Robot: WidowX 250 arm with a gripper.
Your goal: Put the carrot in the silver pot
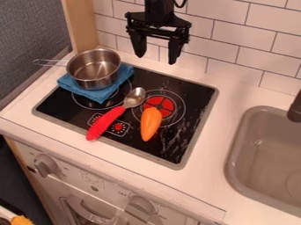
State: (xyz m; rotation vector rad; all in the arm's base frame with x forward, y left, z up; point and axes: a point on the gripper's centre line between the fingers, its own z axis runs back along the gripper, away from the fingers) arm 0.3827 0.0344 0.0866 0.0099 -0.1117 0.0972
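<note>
Orange carrot (pixel 150 125) lies on the black stovetop (pixel 188 93) beside the red-handled spoon (pixel 106 122); likely light, stiff, a bit slippery, so bring your open, empty hand (pixel 156 59) down across its thick middle, not the tapering tip.

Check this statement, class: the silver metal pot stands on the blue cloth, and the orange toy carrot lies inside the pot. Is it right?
Not quite: the camera view shows the orange toy carrot lying on the black stovetop, not inside the silver metal pot. The pot does stand on the blue cloth.
</note>
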